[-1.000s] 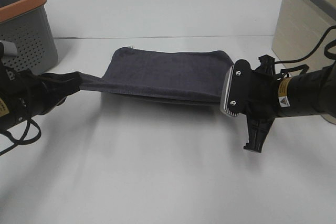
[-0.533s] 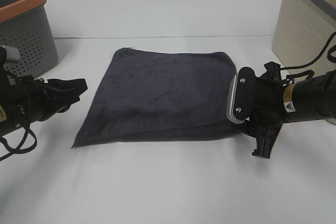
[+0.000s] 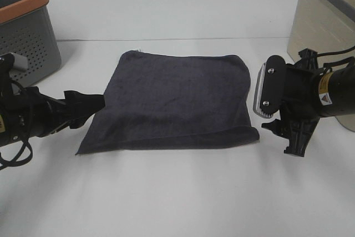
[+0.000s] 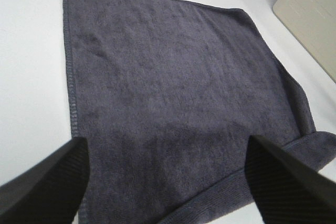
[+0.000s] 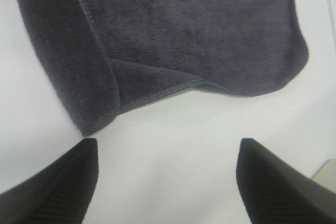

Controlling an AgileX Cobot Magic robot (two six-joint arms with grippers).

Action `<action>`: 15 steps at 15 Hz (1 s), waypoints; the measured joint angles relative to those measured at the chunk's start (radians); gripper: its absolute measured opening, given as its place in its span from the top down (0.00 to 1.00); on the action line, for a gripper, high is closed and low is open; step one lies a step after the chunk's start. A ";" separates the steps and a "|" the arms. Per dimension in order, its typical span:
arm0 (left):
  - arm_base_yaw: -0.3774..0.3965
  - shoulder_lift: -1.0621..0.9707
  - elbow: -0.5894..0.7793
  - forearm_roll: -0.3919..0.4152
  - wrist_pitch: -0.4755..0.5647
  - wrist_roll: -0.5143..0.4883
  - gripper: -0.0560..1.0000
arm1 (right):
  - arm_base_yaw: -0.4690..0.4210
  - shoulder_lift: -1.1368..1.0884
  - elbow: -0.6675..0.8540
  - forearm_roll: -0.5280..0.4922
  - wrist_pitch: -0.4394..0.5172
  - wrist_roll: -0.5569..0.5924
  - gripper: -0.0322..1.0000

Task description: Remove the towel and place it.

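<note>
Dark grey terry towel [image 3: 172,101] lies spread flat on the white table [image 3: 177,192], its near right corner folded over. Left gripper [image 3: 89,104] sits at the towel's left edge, jaws released, nothing held. Right gripper [image 3: 266,90] sits just beside the towel's right edge, jaws released, clear of the cloth.

The towel [image 3: 172,104] lies mid-table [image 3: 177,192], left gripper [image 3: 89,105] at its left edge, right gripper [image 3: 266,109] just right; baskets [image 3: 28,31] possibly sit at both far corners.
</note>
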 joint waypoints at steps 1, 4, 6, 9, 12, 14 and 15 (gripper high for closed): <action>0.000 -0.045 -0.018 0.004 0.081 -0.004 0.23 | 0.000 -0.035 0.000 0.000 0.001 0.000 0.27; 0.000 -0.182 -0.207 0.098 0.526 -0.050 0.23 | 0.000 -0.113 -0.053 0.117 0.012 0.001 0.27; 0.000 -0.201 -0.354 0.166 0.765 -0.087 0.23 | 0.000 -0.125 -0.145 0.281 0.064 0.001 0.27; 0.000 -0.201 -0.549 0.170 1.056 -0.039 0.23 | 0.000 -0.125 -0.314 0.465 0.248 0.003 0.27; 0.000 -0.201 -0.778 -0.027 1.323 0.254 0.23 | 0.000 -0.125 -0.501 0.484 0.444 0.170 0.27; 0.000 -0.189 -0.894 -0.154 1.446 0.418 0.23 | 0.000 -0.122 -0.605 0.436 0.536 0.316 0.27; 0.000 -0.172 -0.974 -0.221 1.509 0.496 0.23 | 0.000 -0.118 -0.672 0.386 0.596 0.423 0.27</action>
